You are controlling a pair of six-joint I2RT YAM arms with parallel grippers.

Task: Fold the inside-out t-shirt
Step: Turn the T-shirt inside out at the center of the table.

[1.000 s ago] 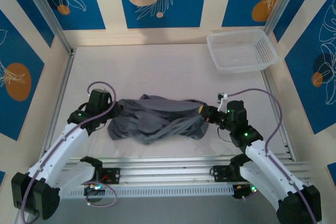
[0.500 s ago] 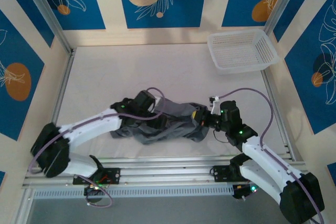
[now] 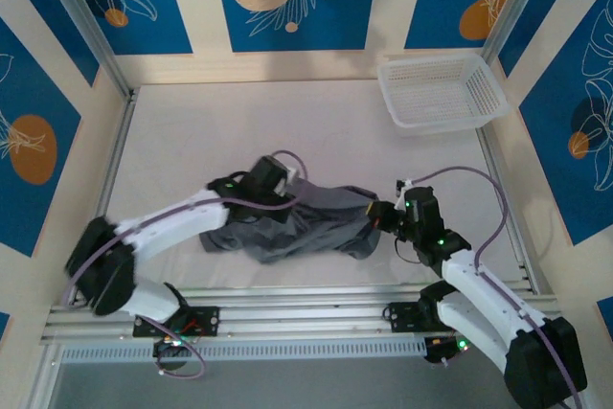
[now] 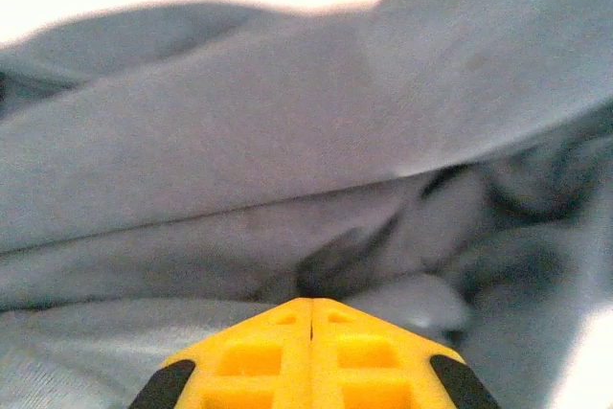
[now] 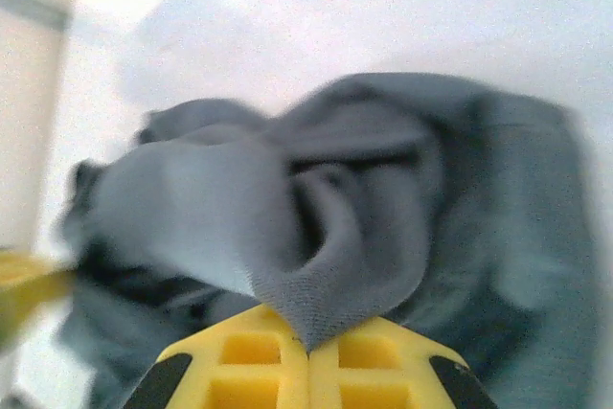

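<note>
Pincers first: left pincer (image 3: 290, 198) is pressed together. In its wrist view the yellow fingers (image 4: 259, 361) meet along one seam with the tips nosed into the folds of the t-shirt (image 3: 306, 229), and I can't tell whether any cloth is caught between them. Right pincer (image 3: 375, 214) is pinching the t-shirt: in its wrist view a tongue of grey knit (image 5: 287, 304) comes up out of the closed fingertips (image 5: 374, 361), and the rest of the cloth bunches beyond them. Only container is the white mesh basket (image 3: 445, 124), upright with its open side up and its mesh floor visible right across. The t-shirt sits outside the basket on the pale table (image 3: 192, 131), well apart from it, to the basket's left and nearer the arm bases. It's a long crumpled dark grey heap, bunched rather than flat, with deep creases running along it (image 4: 287, 141). Right pincer holds the end of the heap closest to the basket. Left pincer is farther from the basket, at about the middle of the heap's basket-facing edge.
</note>
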